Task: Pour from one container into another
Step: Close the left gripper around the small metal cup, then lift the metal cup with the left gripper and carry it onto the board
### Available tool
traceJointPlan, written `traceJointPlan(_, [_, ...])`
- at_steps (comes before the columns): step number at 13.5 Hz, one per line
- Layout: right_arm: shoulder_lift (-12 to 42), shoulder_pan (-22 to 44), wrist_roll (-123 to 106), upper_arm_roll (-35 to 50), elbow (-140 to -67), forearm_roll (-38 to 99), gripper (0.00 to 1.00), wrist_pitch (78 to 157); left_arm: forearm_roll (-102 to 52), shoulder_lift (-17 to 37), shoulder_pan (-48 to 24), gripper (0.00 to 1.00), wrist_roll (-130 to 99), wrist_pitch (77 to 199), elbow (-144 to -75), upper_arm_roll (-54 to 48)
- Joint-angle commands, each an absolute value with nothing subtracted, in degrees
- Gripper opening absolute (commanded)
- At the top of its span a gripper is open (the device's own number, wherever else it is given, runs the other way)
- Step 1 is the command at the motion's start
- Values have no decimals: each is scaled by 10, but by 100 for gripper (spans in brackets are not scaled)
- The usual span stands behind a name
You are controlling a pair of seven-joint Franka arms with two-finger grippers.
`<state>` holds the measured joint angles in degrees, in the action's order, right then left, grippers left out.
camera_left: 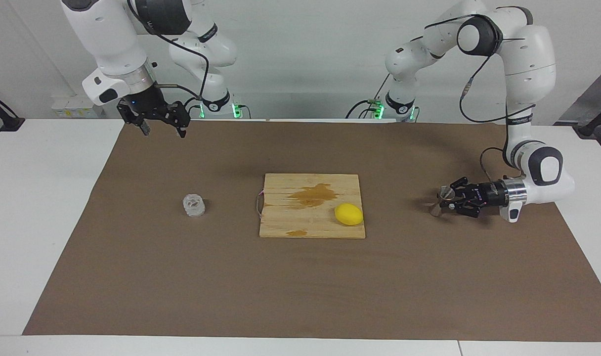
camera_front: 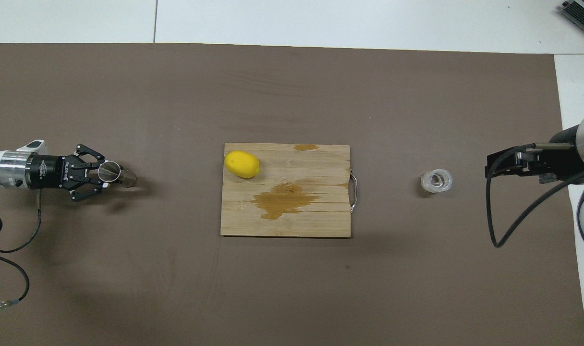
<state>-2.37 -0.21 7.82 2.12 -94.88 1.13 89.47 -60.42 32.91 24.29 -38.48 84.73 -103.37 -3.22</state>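
Note:
The clear bumpy cup stands on the brown mat toward the right arm's end of the table, with nothing touching it. The silver hourglass jigger is low at the mat toward the left arm's end. My left gripper reaches in sideways and is shut on it around the waist. My right gripper hangs open and holds nothing. It is raised over the mat toward the right arm's end, well apart from the cup.
A wooden cutting board with a dark stain and a metal handle lies mid-table between cup and jigger. A yellow lemon rests on the board's corner toward the left arm's end. White table borders the mat.

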Motion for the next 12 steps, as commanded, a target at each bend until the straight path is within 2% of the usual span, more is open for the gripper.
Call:
traceJointPlan(1, [-36, -8, 84, 23, -962, 23, 100, 897, -618, 330, 250, 25, -377, 836, -1039, -35])
traceJointPlan(7, [-36, -8, 84, 23, -962, 23, 100, 897, -656, 329, 248, 16, -388, 824, -1039, -38])
traceJointPlan(12, [-36, -8, 84, 23, -962, 23, 100, 896, -713, 314, 240, 15, -429, 825, -1053, -48])
